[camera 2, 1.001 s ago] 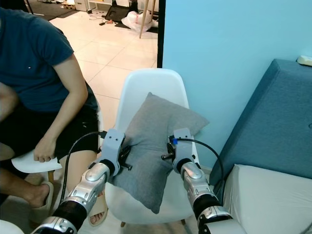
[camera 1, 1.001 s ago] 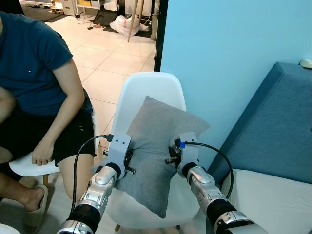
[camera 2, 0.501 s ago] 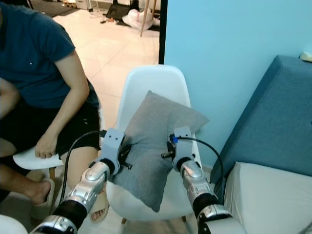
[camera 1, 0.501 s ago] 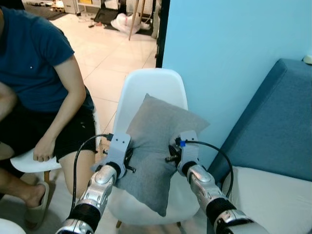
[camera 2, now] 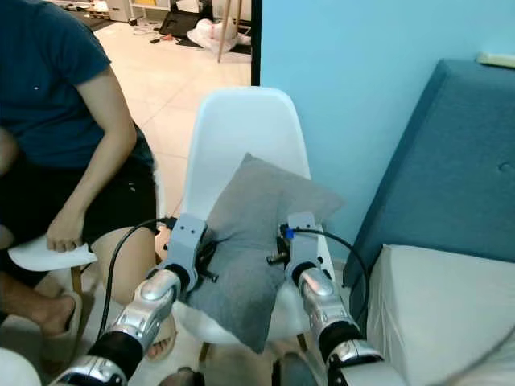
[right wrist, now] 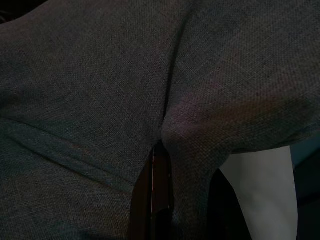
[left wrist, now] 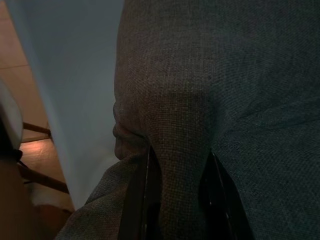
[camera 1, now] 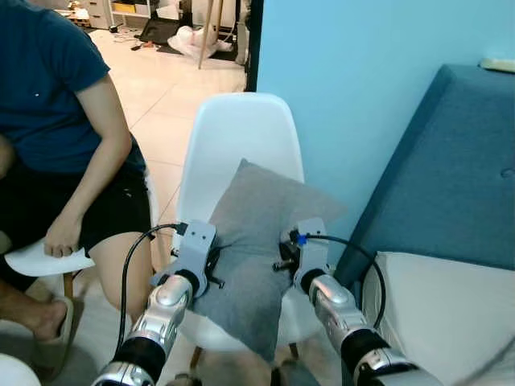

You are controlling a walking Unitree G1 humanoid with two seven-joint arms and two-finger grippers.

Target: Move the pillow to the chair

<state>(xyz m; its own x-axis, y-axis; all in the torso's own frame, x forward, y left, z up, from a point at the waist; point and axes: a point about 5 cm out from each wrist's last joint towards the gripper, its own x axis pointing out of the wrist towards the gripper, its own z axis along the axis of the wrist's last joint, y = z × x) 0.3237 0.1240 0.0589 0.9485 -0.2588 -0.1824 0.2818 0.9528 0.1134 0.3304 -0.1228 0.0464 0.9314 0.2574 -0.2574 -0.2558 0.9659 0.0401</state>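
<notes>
The pillow hides most of the chair seat. The seated person is cut off by the frame edge.

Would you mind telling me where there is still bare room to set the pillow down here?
The white chair has bare shell on its backrest above the grey pillow, and the seat shows at the pillow's sides. It is crowded on the left, where a person sits close. The left pincer and right pincer pinch the pillow's sides. The sofa cushion lies bare.

Head pair downward on chair; wrist cameras close against pillow.
</notes>
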